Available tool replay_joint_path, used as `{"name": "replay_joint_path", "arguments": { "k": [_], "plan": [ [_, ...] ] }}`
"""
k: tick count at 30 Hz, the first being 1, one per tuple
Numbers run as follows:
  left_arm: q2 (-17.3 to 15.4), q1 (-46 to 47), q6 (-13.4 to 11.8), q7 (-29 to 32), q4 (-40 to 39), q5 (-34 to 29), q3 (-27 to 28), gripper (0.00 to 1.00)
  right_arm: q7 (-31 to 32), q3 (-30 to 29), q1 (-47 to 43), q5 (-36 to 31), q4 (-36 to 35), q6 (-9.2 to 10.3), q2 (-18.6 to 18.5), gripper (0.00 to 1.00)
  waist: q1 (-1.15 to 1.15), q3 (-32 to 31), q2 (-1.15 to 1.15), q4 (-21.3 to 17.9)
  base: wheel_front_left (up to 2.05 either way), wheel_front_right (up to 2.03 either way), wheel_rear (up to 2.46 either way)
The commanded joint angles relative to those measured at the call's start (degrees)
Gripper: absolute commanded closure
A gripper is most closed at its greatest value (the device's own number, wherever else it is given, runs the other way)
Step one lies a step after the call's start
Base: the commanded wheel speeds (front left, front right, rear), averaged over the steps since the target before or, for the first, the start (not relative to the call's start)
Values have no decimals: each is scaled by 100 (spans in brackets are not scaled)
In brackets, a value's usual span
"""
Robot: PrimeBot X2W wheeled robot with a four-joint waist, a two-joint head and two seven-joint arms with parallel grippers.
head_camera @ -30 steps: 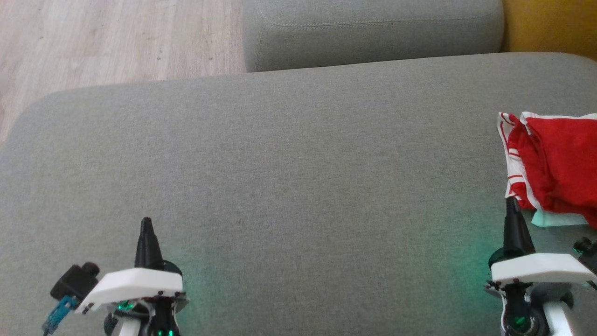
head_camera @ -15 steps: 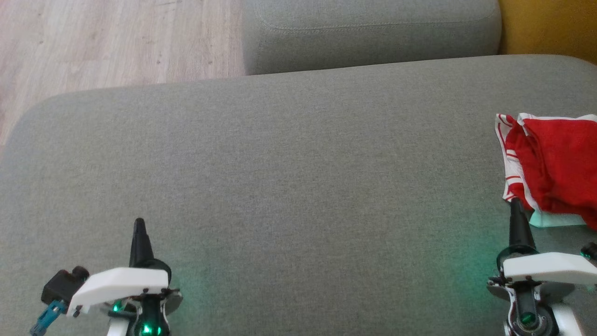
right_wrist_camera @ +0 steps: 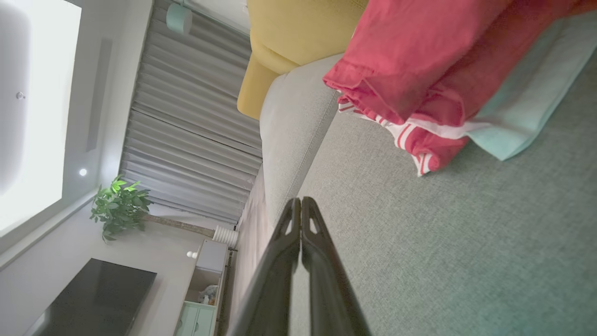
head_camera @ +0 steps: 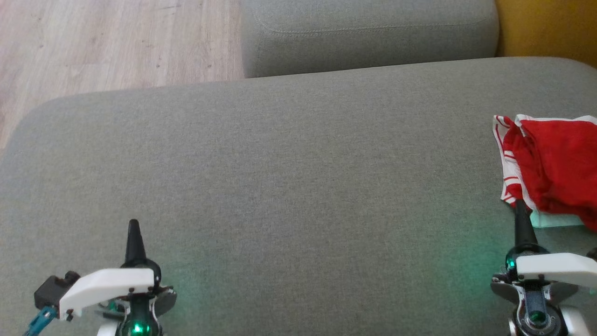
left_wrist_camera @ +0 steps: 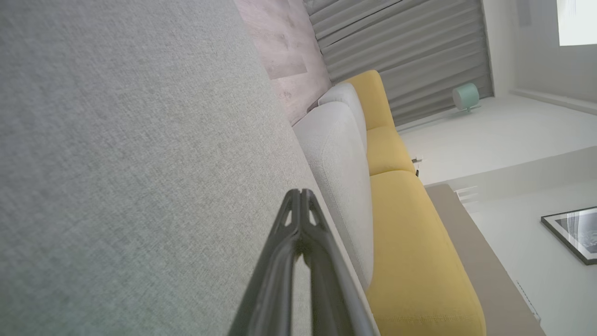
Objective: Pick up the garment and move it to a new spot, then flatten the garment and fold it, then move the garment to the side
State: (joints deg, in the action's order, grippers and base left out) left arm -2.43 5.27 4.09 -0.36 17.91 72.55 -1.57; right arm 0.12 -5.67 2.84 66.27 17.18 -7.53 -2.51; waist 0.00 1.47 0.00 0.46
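Now | left gripper [head_camera: 134,224] and right gripper [head_camera: 519,208] drawn back slightly, both pinched shut, empty | folded red white-striped cloth garment [head_camera: 555,163] rests at grey fabric cushion's [head_camera: 298,163] right edge | task likely complete.

Both arms retreat slightly: the left gripper [head_camera: 134,224] drifts leftward, and the striped corner of the red garment [head_camera: 555,163] now sits just left of the right gripper [head_camera: 519,206].

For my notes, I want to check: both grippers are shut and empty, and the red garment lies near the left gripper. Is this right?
No: the head view shows the garment near the right gripper, not the left gripper. Both are shut and empty.
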Motion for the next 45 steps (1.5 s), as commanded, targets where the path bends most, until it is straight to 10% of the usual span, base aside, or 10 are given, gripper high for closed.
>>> {"name": "replay_joint_path", "arguments": {
  "k": [1,45],
  "plan": [
    [-67,135,43,48,-225,126,207,100,56,68,287,175,-227,3,-28,100,0,-4,0,-2,0,0,0],
    [-72,90,339,657,-386,1989,775,100,637,-85,334,2590,-315,4,-37,100,0,-129,0,-46,0,0,0]
  ]
}}
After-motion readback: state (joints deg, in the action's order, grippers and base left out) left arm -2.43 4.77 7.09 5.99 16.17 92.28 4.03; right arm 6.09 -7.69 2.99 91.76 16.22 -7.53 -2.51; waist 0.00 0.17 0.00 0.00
